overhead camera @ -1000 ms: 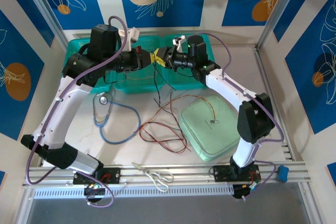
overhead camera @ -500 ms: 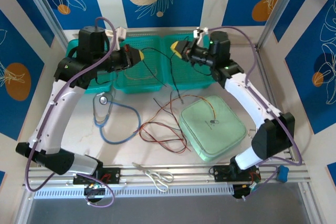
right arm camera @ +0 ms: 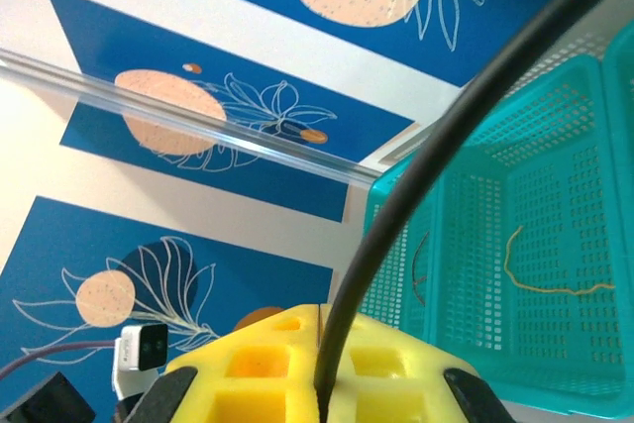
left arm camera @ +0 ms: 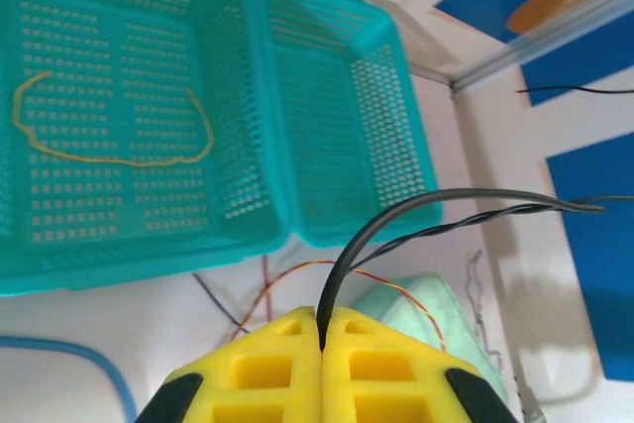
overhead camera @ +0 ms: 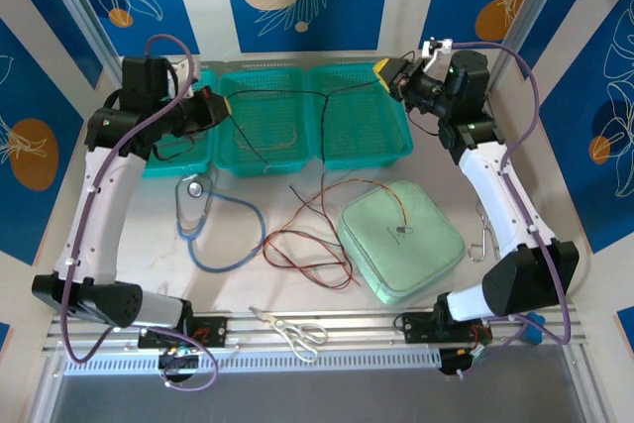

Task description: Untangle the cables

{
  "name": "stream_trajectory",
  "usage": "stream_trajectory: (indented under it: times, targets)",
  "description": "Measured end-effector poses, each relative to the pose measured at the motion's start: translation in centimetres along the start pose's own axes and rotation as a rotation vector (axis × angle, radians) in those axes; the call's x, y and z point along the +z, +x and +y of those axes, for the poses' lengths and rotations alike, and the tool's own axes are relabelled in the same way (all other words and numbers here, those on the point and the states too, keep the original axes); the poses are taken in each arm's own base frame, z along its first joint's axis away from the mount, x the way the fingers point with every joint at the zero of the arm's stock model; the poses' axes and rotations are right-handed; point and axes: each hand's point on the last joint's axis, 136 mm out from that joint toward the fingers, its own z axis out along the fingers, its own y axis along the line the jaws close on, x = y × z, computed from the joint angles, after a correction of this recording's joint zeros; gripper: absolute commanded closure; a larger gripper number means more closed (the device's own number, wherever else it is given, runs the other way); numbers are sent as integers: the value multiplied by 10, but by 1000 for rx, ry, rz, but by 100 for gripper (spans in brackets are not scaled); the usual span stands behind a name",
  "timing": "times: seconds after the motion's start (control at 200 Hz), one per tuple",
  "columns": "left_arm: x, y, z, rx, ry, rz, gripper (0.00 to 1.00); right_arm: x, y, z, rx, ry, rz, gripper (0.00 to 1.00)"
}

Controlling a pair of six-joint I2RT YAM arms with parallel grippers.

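Top view: left gripper (overhead camera: 222,106) at 10 o'clock and right gripper (overhead camera: 382,70) at 1 o'clock, black cable (overhead camera: 297,94) strung between them above teal baskets (overhead camera: 367,162). Red and tan cables (overhead camera: 307,245) heaped on table at centre, one tan strand lying across green case (overhead camera: 436,245) at 4 o'clock; stethoscope (overhead camera: 213,235) at 8 o'clock

Left wrist: yellow fingers (left arm camera: 267,369) pressed together, clamping black cable; tan-yellow wire (left arm camera: 119,160) lies in basket at 10 o'clock

Right wrist: yellow fingers (right arm camera: 258,359) closed on same black cable, which rises toward 1 o'clock
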Motion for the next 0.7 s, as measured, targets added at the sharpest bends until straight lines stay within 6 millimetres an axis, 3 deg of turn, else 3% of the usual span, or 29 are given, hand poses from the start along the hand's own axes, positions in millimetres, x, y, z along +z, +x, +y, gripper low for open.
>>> stream_trajectory:
  times: [0.25, 0.405, 0.53, 0.7]
  targets:
    - [3, -8, 45, -57, -99, -22, 100, -18, -31, -14, 2, 37, -63, 100]
    - [-1, -10, 75, -112, -146, -43, 100, -25, -38, -19, 10, 44, -70, 100]
    - [-19, -17, 89, -144, -162, -105, 100, -29, -42, -21, 13, 45, -73, 100]
    - [-47, -28, 92, -154, -160, -188, 100, -37, -54, -27, 17, 56, -100, 100]
